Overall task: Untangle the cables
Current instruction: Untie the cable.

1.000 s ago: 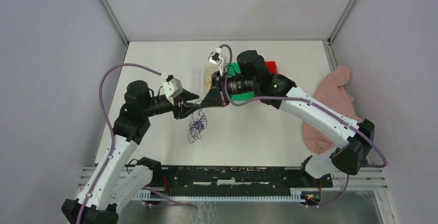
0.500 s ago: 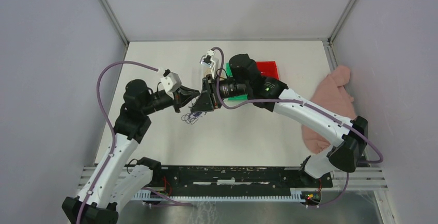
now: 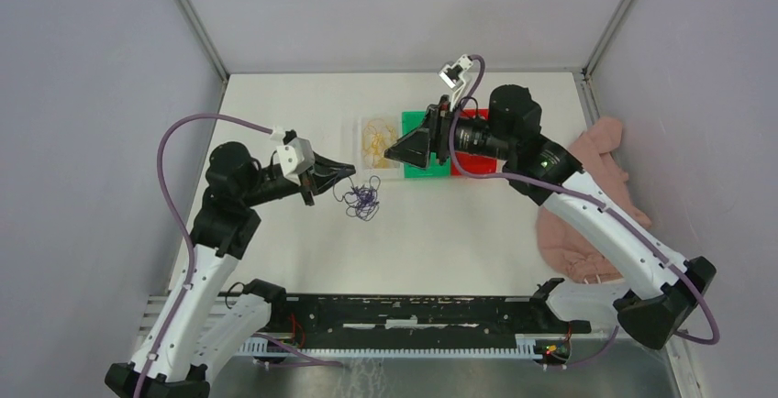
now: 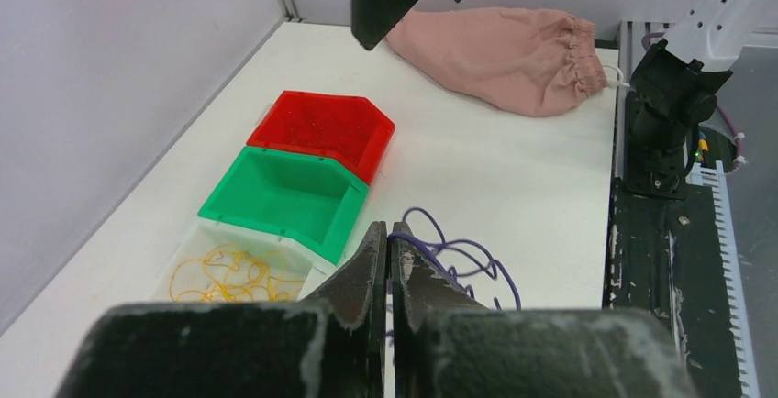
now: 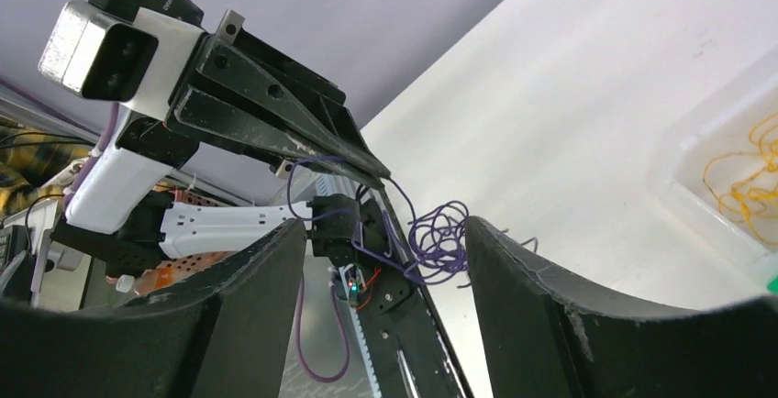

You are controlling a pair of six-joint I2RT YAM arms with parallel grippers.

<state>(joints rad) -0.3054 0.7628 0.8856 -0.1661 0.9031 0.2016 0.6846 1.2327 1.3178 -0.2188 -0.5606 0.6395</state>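
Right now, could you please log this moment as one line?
left gripper: shut on purple cable | right gripper: open, empty | yellow cable: in clear bin

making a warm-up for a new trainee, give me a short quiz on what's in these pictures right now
1. True or false: the left tool is shut on the purple cable.
2. Which bin holds the yellow cable? A the red bin, B the green bin, C the clear bin.
3. Fill in the gap: the right tool is ___ and holds nothing.

Key: 1 true; 2 C; 3 open
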